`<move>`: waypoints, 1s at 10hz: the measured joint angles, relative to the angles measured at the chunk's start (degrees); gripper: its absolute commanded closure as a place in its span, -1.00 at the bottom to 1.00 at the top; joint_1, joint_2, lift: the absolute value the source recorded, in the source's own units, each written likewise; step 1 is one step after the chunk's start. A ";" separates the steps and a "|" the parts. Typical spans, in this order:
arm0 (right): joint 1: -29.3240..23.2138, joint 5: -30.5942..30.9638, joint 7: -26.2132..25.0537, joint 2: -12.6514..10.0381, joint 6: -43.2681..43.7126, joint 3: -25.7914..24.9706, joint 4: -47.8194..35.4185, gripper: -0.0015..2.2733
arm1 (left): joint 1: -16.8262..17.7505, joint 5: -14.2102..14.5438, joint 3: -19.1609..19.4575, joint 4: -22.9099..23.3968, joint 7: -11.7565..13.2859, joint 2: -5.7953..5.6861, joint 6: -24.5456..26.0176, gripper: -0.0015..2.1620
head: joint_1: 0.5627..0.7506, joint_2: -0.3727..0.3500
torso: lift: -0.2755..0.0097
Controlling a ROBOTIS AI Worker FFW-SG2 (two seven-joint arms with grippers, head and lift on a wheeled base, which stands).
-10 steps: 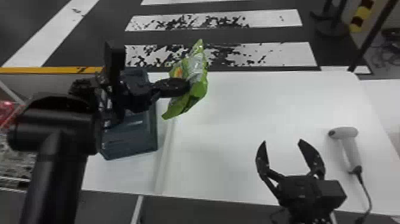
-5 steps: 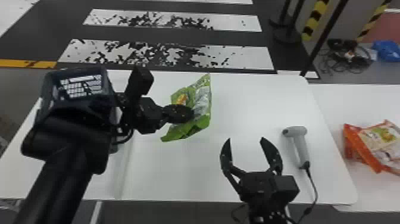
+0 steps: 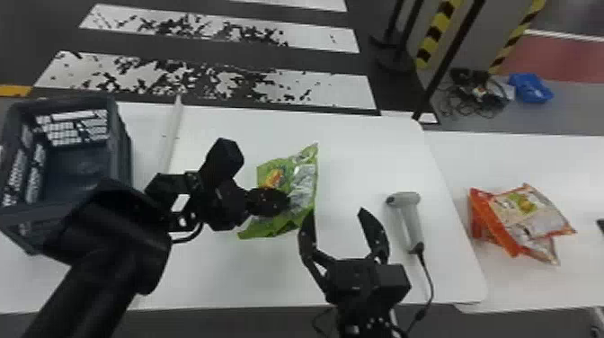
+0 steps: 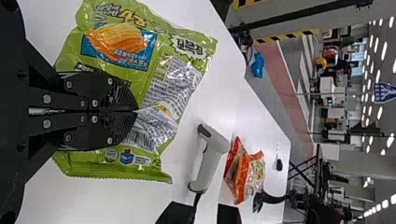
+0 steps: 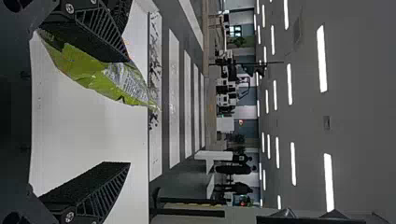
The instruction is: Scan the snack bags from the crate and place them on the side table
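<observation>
Gripping a crinkled green plastic snack bag (image 3: 305, 180), the black left gripper (image 3: 287, 203) reaches in from eight o'clock, over the white work table (image 3: 359, 148). In the left wrist view its two flat fingers (image 4: 114, 91) are closed together across the bag, pinching its film, with an orange snack printed beside them and the silvery, text-covered patch past their tips.

At between four and five o'clock from that bag, the black right gripper (image 3: 337, 215) stands with its fingers spread wide, nothing between them. One of them overlaps the bag's edge from where I'm standing, and I can't fairly say whether they touch.

Off at three o'clock from the green bag, a pale grey, pistol-shaped plastic scanner (image 3: 412, 224) lies on the work table, its black cord (image 3: 429, 278) trailing down towards the near edge. Farther out at three o'clock, past the work table's rounded end, orange-and-white plastic snack bags (image 3: 521, 211) lie overlapping on the white side table (image 3: 508, 157).

Over at nine o'clock stands the dark grey-blue plastic crate (image 3: 121, 157), open-topped with latticed walls. A blue object (image 3: 530, 87) sits on the floor beyond the tables, at two o'clock.
</observation>
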State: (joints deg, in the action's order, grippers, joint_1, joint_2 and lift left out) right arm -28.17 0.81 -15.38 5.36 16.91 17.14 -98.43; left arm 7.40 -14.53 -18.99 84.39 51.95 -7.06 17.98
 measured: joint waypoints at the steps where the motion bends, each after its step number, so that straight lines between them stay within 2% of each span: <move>1: -0.04 -0.07 -0.05 0.00 0.00 0.00 0.00 -0.91 | 0.05 0.12 -0.63 -1.35 -0.89 0.42 -1.32 -0.99 | 0.41 -0.48 | 0.58; 4: -0.23 -0.14 -0.28 -0.07 0.40 0.00 -0.15 -0.91 | -0.23 0.50 -0.76 -2.03 -2.52 0.64 -1.67 -0.98 | 0.41 -0.49 | 0.58; 7: -0.45 -0.19 -0.45 -0.03 0.61 -0.01 -0.64 -0.91 | -2.92 1.69 3.11 0.36 -4.78 0.50 -1.66 -0.98 | 0.41 -0.39 | 0.58; 10: -0.48 -0.12 -0.44 0.00 0.40 -0.01 -0.99 -0.86 | -9.06 6.00 11.20 8.49 -12.04 0.19 -2.18 -0.98 | 0.41 -0.22 | 0.58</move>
State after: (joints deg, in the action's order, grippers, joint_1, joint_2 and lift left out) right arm -28.65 0.69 -15.82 5.36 17.31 17.13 -99.42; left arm -1.66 -8.53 -7.78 92.88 39.91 -6.87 15.80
